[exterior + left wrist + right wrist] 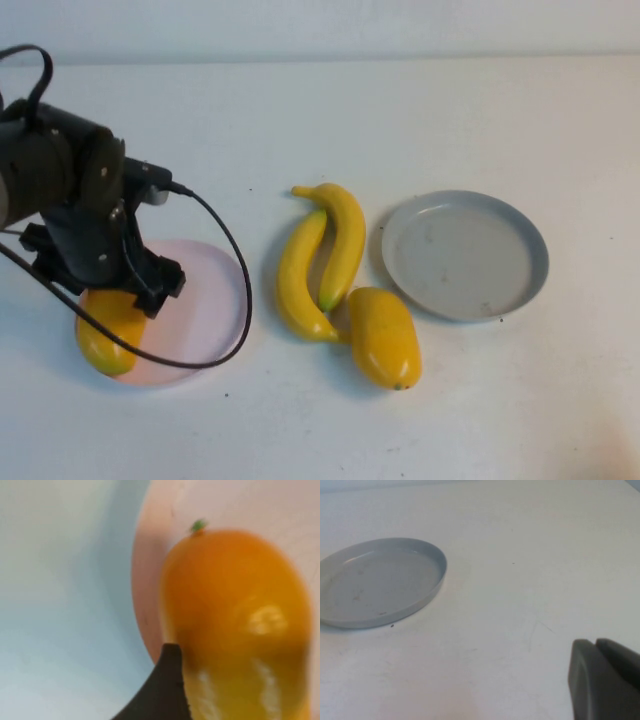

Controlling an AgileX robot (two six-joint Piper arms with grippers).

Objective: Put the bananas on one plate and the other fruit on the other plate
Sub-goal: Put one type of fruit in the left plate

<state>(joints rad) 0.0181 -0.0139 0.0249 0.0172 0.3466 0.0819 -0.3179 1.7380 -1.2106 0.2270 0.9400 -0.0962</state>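
Setting the first mango (108, 338) down on the pink plate (215, 300) is the step we judge to be in hand: our left claw (128, 300) hangs low over the plate's 8 o'clock edge, and the mango lies there, partly over the rim. In the left wrist view one dark finger (162, 690) sits against the mango (235, 625), but we cannot tell whether the claw is spread or pinching it. The second mango (385, 337) lies on the desk (300, 430) at about 5 o'clock of the two bananas (320, 260), touching one; the grey plate (465, 255) sits empty just beside them at 3 o'clock. Our right claw (607, 680) is pressed together, parked off beyond the grey plate (380, 582). Next we would lift clear of the pink plate and reach for the second mango, taking care not to drag the banana it touches.
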